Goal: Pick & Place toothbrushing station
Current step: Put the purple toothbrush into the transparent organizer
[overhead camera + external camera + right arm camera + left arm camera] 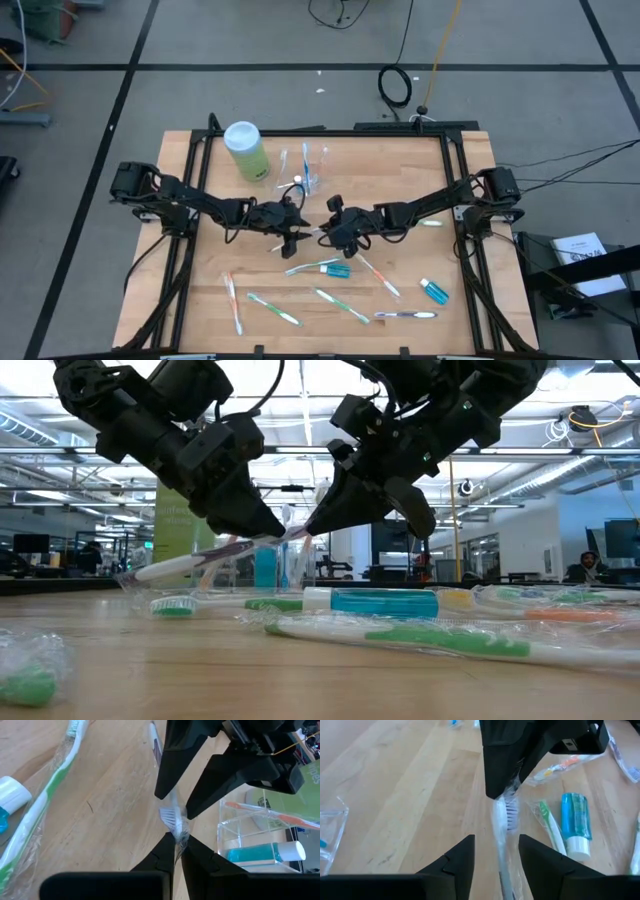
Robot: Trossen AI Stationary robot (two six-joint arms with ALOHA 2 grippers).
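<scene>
A robotics lab set inside a large open-plan office or industrial hall. Beyond the two dark grippers, the low view shows a high ceiling with long strip lights (90, 405), exposed beams and glass partitions, dark computer monitors (622, 538) and a seated person (588, 567) at a far desk. Under the arms stands a pale butcher-block wooden table (200, 300) in a black metal frame, on a smooth grey floor with loose black cables (395, 85)
</scene>
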